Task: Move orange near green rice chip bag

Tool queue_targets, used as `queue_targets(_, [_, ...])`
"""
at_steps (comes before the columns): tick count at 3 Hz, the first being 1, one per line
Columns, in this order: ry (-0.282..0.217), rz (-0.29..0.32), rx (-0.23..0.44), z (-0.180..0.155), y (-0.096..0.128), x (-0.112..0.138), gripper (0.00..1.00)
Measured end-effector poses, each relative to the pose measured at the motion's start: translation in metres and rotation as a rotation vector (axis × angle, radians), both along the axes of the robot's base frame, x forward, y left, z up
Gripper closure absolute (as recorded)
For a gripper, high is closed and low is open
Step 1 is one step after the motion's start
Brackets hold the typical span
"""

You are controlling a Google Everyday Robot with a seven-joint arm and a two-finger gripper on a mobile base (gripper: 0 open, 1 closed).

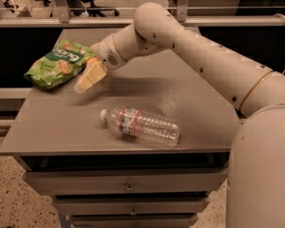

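1. You have the bag (pixel 57 69) lying flat at the back left of the table (pixel 190 99). Its left end reaches to the table's left edge and seems to lie slightly over it.
2. The gripper (pixel 88 78) hangs just right of the bag, tilted down and to the left, with its tip low over the tabletop. It sits close against the bag's right end. You cannot tell from this view whether they touch.
3. A small patch of the orange (pixel 92 61) shows at the gripper's upper side, between it and the bag's right end. The rest is hidden. You cannot tell whether the gripper is grasping it, clenched or released.
4. The arm (pixel 194 51) reaches in from the right of the bag, crossing above the back half of the table.
5. The bottle (pixel 142 126) lies on its side well to the right of the bag and nearer the front edge, with its cap pointing back toward the bag's side. It is apart from both bag and gripper.
6. For room to move, a bare grey strip runs from the bag forward to the front edge. Another lies between the bag and the bottle. A wider stretch lies right of the bag, under the arm.
7. Below the front edge, forward of the bag, you see drawers (pixel 128 182).
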State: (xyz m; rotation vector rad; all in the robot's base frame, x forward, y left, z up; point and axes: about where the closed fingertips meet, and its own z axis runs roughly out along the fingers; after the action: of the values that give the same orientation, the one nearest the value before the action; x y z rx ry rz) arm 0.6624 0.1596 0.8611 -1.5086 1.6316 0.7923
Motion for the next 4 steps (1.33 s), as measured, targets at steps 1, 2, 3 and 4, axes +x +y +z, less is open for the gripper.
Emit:
queue_targets(1, [-0.011, -0.025, 0.001, 0.008, -0.012, -0.001, 0.00])
queue_targets(2, [-0.035, -0.062, -0.006, 0.028, -0.034, -0.004, 0.00])
queue_targets(3, [-0.067, -0.098, -0.016, 0.050, -0.057, -0.010, 0.00])
queue_targets(4, [-0.108, -0.130, -0.015, 0.085, -0.100, -0.027, 0.00])
